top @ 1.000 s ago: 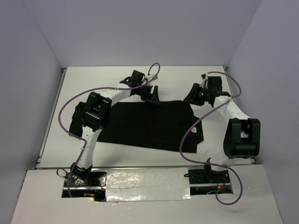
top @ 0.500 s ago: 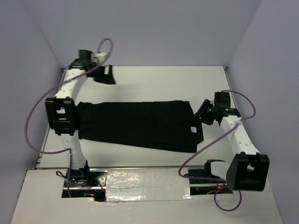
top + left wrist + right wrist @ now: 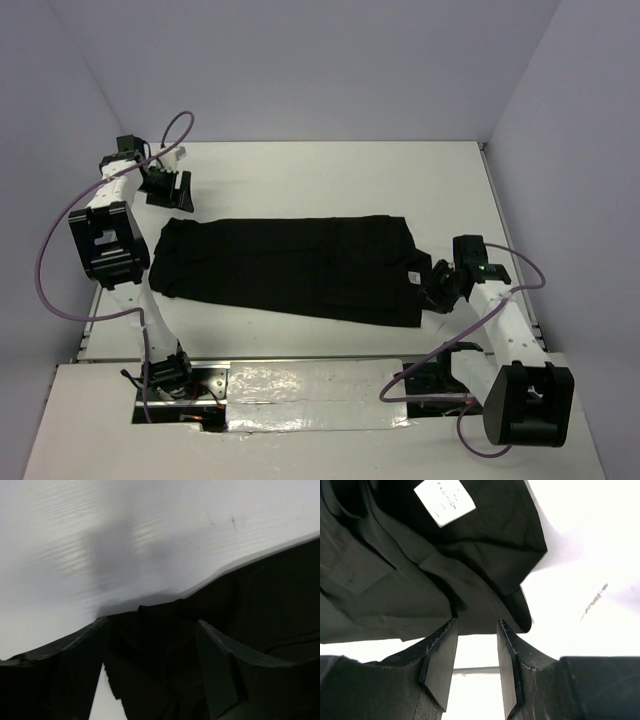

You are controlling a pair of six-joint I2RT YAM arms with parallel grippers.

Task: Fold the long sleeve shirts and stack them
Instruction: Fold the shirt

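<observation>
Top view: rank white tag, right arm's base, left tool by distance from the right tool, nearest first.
1. White tag: on the shirt's right end, just left of the right tool.
2. Right arm's base: near edge, right side.
3. Left tool: far left, past the shirt's other end.

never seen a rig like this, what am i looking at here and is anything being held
Two robot arms are bolted at the near edge of a white table. The wide picture comes from a fixed camera above and behind them. The other two come from cameras on each wrist, so the dark prongs there are that arm's own pincer. A black long sleeve shirt with a white tag lies on the table. The left pincer and right pincer stand open near the shirt's two ends, holding nothing.
</observation>
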